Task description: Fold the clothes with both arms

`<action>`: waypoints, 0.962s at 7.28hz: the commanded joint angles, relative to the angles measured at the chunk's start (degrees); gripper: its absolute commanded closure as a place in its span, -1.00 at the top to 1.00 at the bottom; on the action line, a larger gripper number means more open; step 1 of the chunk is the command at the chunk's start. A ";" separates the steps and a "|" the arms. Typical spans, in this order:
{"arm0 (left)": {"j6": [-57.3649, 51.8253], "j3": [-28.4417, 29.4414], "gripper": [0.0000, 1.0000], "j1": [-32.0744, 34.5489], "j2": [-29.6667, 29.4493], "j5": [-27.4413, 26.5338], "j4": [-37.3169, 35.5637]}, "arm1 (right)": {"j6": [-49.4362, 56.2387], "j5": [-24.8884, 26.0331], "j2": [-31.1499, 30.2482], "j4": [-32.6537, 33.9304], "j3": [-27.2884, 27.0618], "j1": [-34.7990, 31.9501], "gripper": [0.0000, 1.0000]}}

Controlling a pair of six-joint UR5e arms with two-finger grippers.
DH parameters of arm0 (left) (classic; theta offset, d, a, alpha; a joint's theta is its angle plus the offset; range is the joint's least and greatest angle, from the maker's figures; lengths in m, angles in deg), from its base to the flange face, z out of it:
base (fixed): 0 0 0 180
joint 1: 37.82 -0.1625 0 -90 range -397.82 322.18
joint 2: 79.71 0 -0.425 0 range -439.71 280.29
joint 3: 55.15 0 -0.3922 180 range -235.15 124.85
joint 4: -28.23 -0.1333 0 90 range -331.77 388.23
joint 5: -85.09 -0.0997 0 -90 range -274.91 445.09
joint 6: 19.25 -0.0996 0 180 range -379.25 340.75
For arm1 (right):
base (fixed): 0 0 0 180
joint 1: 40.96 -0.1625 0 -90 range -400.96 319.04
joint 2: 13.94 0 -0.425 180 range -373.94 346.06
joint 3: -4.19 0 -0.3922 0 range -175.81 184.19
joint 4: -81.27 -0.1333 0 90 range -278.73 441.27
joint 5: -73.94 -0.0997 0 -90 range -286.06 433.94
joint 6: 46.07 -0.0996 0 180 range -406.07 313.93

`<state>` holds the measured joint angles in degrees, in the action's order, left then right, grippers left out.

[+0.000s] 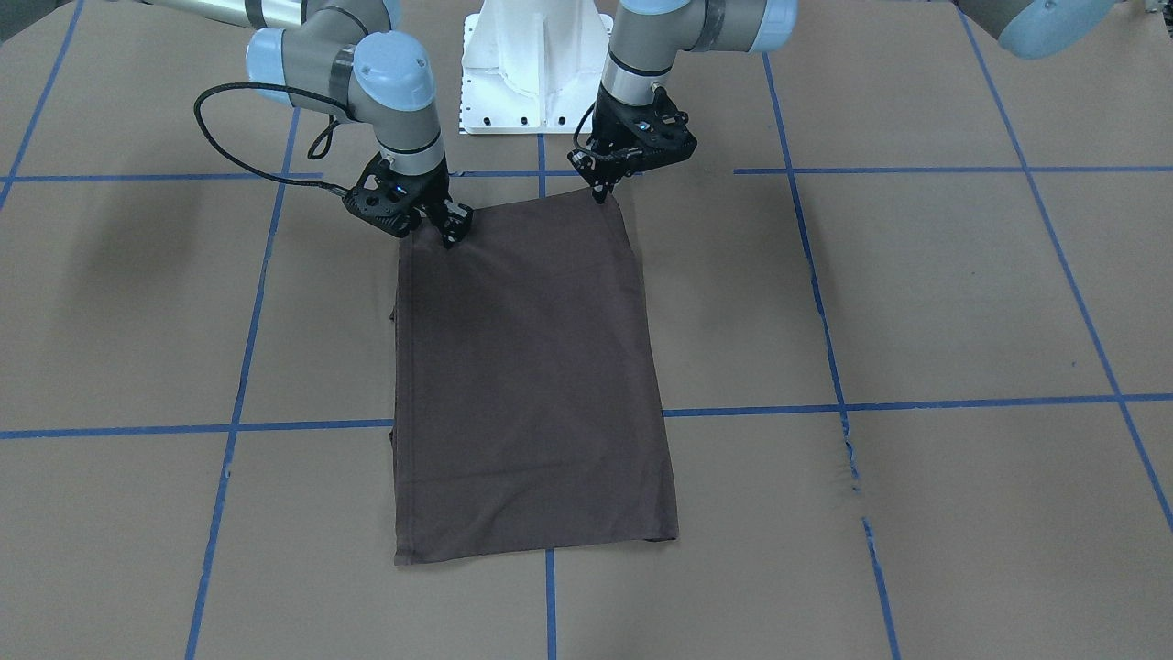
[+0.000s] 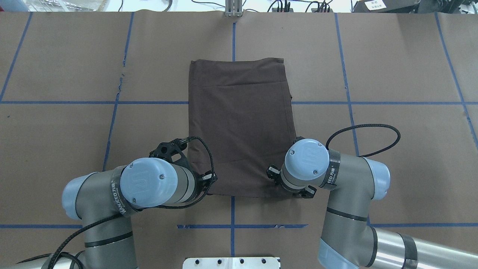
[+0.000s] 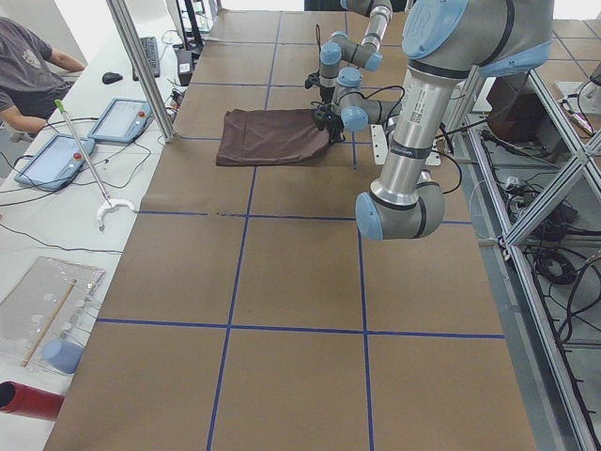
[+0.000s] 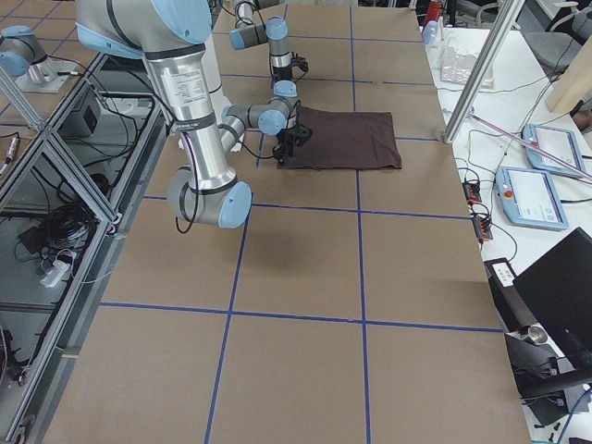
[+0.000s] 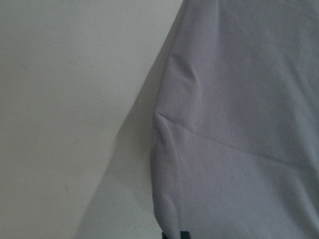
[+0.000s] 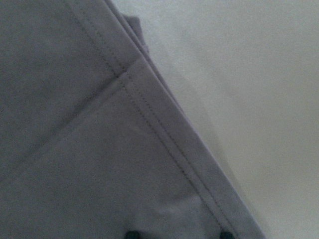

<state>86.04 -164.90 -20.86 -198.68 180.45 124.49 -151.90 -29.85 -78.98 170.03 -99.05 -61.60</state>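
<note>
Where two blue tape lines [image 1: 916,403] cross near the middle of the brown-covered table [image 1: 962,293], the T-shirt [image 1: 531,385] lies mostly flat, folded into a long dark brown rectangle with no sleeve, collar or print showing. In the overhead view its long sides run from 12 to 6 o'clock, with the short 6 o'clock edge nearest the robot. The left gripper [image 1: 600,192] is at the shirt's 7 o'clock corner, its fingers pointing down and drawn together to a point. Its wrist camera shows the shirt's edge puckered right at the dark tips, so it looks pinched on the fabric. The right gripper [image 1: 453,235] stands on the 5 o'clock corner. Its wrist camera shows two dark fingertips [image 6: 132,234] a little apart with cloth between them and a stitched hem [image 6: 149,114] crossing the view, so it is partly open, and whether it grips the cloth I cannot tell. The 7 o'clock corner is held above the table, and only the 5 o'clock corner lies flat. The left arm [image 2: 112,194] comes in from 7 o'clock and the right arm [image 2: 347,175] from 5 o'clock, with a black cable [image 2: 373,129] looping beside the right wrist. The white pedestal base [image 2: 231,262] sits at 6 o'clock of the shirt. In the view from the table's left end, a person [image 3: 28,70] sits at 12 o'clock of the shirt near two tablet-like screens [image 3: 122,120].
</note>
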 commanded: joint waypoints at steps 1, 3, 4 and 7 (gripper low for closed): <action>0.00 0.06 -1.00 0.00 -0.03 0.00 -0.02 | 0.18 -0.01 0.34 0.01 -0.03 0.16 -1.00; 0.00 0.06 -1.00 0.00 0.05 0.00 0.06 | 0.36 -0.01 1.39 0.01 -0.12 -0.36 -1.00; 0.00 0.06 -1.00 0.00 0.05 0.00 0.07 | 0.36 -0.01 1.58 0.01 -0.12 -0.45 -1.00; 0.00 0.06 -1.00 0.00 0.05 -0.09 0.15 | -0.17 0.08 2.89 -0.07 -0.12 -0.63 -1.00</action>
<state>86.04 -164.83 -20.86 -198.63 180.43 124.63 -151.89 -29.84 -76.75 170.02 -99.14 -62.17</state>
